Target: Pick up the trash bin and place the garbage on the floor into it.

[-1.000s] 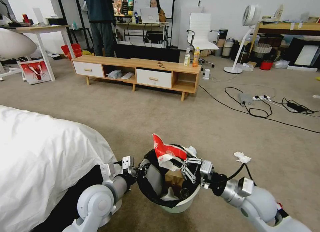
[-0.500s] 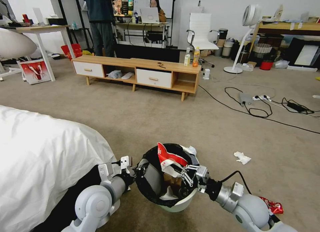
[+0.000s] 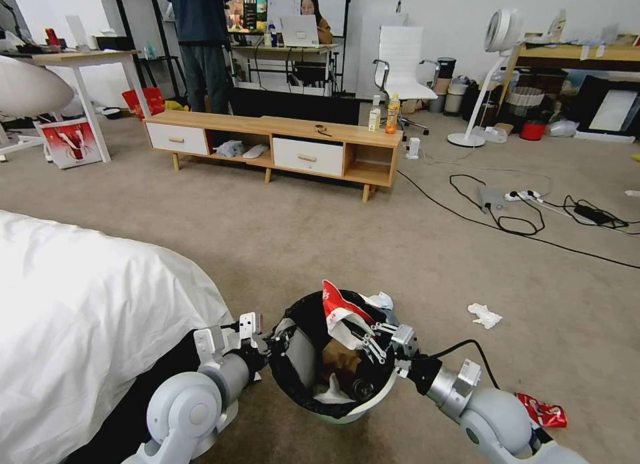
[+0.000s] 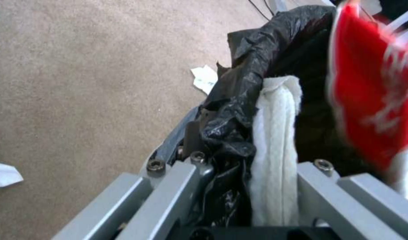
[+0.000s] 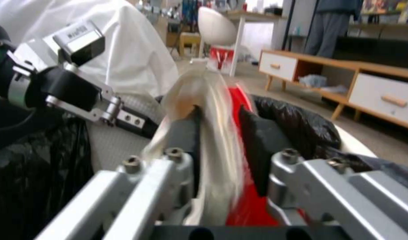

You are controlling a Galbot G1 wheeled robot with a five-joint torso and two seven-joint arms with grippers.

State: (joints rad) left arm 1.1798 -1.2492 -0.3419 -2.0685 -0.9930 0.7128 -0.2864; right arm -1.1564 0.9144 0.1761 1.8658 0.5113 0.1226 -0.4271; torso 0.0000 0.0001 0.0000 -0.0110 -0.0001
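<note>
Gripping the bag-lined rim of the trash bin (image 3: 347, 411), the left gripper (image 3: 275, 344) holds the white wall and folded black liner clamped between its fingers (image 4: 193, 133). Across the opening from it, the right gripper (image 3: 367, 341) reaches in over the opposite rim, its pads (image 5: 259, 140) opening to let go of the red-white snack wrapper (image 3: 337, 304), which sticks up above the bin's mouth. Below that gripper, inside the bin, lie a brown paper bag (image 3: 340, 357) and a white tissue (image 3: 331, 392). On the floor (image 3: 400, 251) out past the right gripper rests a crumpled white tissue (image 3: 485, 315), and beside the right forearm lies a crushed red can (image 3: 543, 411).
</note>
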